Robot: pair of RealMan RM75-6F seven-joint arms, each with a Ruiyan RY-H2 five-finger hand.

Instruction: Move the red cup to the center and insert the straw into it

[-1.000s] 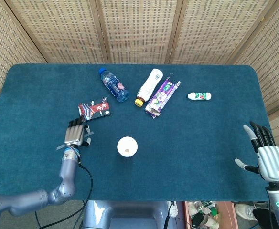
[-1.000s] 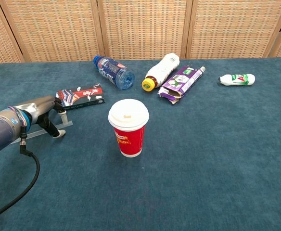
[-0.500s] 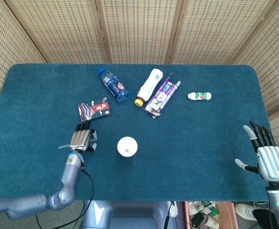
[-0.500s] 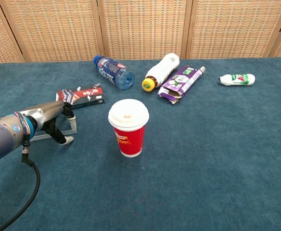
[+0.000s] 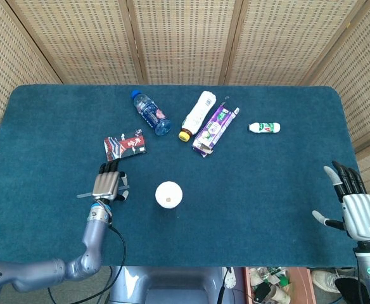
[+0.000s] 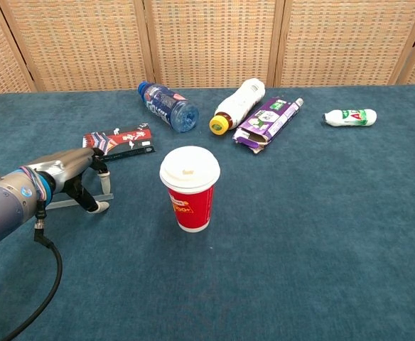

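Cup (image 5: 168, 194) right of left robot hand (image 5: 107, 185)

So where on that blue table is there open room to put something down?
Bare cloth lies between the red cup and the right robot hand, and along the near edge. The far middle is crowded: water bottle, white bottle, purple carton.

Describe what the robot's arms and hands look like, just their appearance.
The left arm is a smooth silver-grey tube with a coloured band at the wrist and a black cable looping beneath. The left hand and right hand have ribbed silver backs and black fingers; the thumbs look pale-tipped.
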